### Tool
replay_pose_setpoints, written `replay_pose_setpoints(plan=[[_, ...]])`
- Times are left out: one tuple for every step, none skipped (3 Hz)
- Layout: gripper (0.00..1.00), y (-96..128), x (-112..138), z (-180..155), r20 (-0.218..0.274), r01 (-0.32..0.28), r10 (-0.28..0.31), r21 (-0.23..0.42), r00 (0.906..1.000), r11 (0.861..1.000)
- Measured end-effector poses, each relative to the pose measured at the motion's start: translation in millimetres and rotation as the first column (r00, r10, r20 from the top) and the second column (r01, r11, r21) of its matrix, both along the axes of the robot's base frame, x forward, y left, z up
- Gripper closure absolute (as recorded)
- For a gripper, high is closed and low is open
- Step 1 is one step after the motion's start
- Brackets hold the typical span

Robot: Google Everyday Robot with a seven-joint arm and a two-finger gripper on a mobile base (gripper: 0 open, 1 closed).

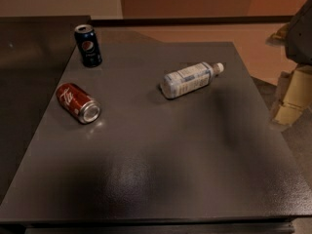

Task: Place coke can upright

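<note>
- Coke can [78, 103] lies on its side on the bench [161, 174], in the left part, near the left edge. Not upright.
- One silver end faces front-right, toward the camera. The red body with white script points back-left.
- Blue can [88, 45] stands upright near the bench's far left corner, behind the coke can. It is near the coke can but apart from it.
- Bottle [190, 80], clear with a white label and white cap, lies on its side around the middle-back of the bench. Its cap points right and slightly away. It is well apart from both cans.
- Hand [291, 99] is the beige part at the right picture edge, off the bench's right side and partly cut off by the frame.
- Hand is well apart from the coke can, with the bottle and most of the bench between them.
- Hand state: fully open. It touches neither can nor the bottle.
- Dark grey arm [301, 33] shows above the hand at the top right, also cut off.
- Bench top is dark grey with a dull sheen.
- A second dark surface [24, 82] sits just beside the bench on the left.
</note>
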State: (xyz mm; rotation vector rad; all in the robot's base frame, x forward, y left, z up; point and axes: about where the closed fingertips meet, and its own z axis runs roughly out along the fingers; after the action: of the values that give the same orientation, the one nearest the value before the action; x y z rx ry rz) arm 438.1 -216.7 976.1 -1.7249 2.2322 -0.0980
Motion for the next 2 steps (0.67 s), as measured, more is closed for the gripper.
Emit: replay_pose_setpoints(plan=[[0.00,0,0,0,0.000,0.000,0.000,0.000,1.0000,1.000],[0.00,24,5,-1,-0.005,-0.021,0.021,0.018,0.9998,1.000]])
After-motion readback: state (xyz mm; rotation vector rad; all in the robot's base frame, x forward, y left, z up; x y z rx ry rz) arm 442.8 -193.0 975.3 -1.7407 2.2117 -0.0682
